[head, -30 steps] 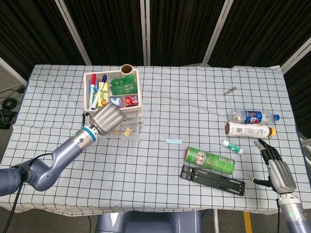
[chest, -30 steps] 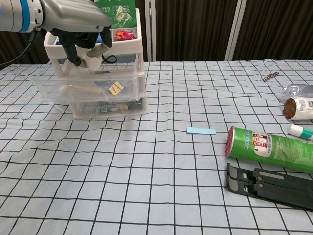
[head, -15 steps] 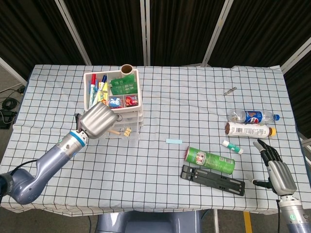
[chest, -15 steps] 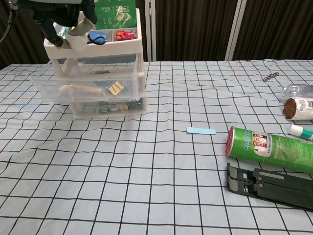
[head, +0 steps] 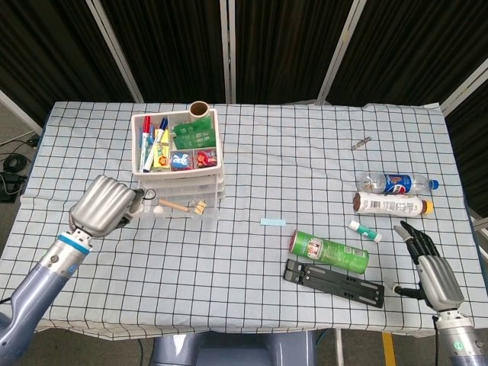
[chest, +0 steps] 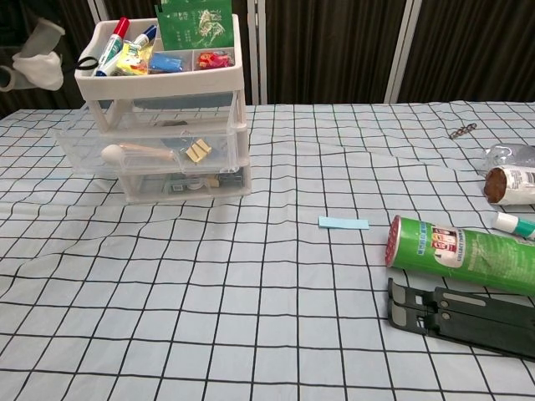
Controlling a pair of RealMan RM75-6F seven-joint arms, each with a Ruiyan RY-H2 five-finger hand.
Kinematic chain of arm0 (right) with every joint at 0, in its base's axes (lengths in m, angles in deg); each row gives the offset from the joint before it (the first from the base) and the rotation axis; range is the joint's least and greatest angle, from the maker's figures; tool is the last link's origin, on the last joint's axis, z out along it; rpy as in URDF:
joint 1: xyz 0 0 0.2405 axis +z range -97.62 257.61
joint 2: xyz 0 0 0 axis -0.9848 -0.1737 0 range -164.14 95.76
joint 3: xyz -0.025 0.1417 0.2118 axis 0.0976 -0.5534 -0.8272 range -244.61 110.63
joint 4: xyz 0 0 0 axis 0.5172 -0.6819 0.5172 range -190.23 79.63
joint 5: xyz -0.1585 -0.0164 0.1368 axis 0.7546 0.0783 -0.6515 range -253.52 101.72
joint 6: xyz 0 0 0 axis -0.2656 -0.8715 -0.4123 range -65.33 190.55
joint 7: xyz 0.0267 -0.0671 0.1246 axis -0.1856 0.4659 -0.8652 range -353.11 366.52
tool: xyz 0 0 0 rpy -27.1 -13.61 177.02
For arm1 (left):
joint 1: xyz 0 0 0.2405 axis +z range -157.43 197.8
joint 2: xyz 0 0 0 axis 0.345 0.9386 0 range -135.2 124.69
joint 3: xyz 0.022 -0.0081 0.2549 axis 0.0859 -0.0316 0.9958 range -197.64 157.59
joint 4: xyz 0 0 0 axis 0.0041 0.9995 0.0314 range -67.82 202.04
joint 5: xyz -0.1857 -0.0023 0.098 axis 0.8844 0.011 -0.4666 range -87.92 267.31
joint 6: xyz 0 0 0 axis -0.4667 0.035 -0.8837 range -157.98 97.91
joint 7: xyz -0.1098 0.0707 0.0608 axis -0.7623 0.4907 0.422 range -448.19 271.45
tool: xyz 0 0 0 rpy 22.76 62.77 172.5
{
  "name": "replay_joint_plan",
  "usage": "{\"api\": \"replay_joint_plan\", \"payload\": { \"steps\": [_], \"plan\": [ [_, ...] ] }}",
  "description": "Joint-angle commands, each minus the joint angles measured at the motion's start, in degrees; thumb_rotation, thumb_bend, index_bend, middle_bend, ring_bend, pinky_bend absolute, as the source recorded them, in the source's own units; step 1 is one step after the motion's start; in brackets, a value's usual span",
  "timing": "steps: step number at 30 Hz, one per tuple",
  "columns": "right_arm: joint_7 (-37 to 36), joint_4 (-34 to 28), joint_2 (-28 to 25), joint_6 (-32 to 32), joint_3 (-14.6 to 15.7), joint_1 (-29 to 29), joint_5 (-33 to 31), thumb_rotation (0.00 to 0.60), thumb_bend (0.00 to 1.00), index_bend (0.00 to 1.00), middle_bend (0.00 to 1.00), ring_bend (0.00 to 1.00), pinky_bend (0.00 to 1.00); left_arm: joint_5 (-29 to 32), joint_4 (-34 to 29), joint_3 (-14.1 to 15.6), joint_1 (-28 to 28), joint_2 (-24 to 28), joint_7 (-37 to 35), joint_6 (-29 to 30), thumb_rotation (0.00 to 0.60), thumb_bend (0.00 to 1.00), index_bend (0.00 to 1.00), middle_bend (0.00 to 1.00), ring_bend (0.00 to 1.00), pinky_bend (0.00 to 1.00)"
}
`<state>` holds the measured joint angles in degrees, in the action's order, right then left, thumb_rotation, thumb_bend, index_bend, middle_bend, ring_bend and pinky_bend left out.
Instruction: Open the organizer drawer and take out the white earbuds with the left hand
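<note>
Left hand (head: 105, 204) hangs curled near the tabletop's left edge, beside the organizer (head: 177, 156), pinching the white earbuds (chest: 39, 65). Only the chest view shows them clearly. Right hand (head: 428, 261), fingers spread, holds nothing at the right edge.

Brightness: both views are evenly and brightly lit; the checked cloth on the tabletop (head: 252, 252) reads clean white against dark curtains.
Light source: overhead and diffuse, judging by the small soft shadows.
Shadows: faint, short ones sit under the organizer (chest: 163, 125), the green can (chest: 464, 255) and the black stand (chest: 460, 317).
Glare: mild sheen on the left hand (head: 103, 204) in the head view; soft reflections on the clear drawer fronts.
Focus: sharp in both views; the white shape at the chest view's left edge is slightly blurred.
Distortion: slight wide-angle bowing of the cloth grid in the chest view.
</note>
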<state>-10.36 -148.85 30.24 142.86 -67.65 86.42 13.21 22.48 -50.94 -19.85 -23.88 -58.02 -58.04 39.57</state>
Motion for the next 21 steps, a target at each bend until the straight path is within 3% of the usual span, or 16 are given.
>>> {"api": "replay_joint_plan", "payload": {
  "steps": [1,9,17,21],
  "plan": [
    [0.14,-0.11,0.03,0.12,0.05,-0.03,0.12,0.6,0.11,0.01,0.0,0.0,0.0,-1.76,1.59,1.3,5.51,-4.56,-1.43,6.34,0.6,0.36,0.65,0.96,0.85,0.74],
    [0.42,-0.58,-0.07,0.44,0.36,-0.15,0.64,0.6,0.11,0.01,0.0,0.0,0.0,-1.86,8.19,0.85,13.86,-14.42,-4.34,15.1,0.6,0.36,0.61,0.93,0.84,0.74],
    [0.44,-0.89,-0.21,0.94,0.5,-0.31,1.0,0.6,0.11,0.01,0.0,0.0,0.0,-0.13,13.68,-0.43,17.34,-20.54,-7.25,14.92,0.6,0.34,0.53,0.89,0.81,0.72],
    [0.48,-1.07,-0.3,1.3,0.57,-0.4,1.33,0.6,0.11,0.01,0.0,0.0,0.0,1.21,15.9,-2.5,17.86,-22.76,-8.3,14.3,0.6,0.33,0.47,0.89,0.8,0.72]
  ]
}}
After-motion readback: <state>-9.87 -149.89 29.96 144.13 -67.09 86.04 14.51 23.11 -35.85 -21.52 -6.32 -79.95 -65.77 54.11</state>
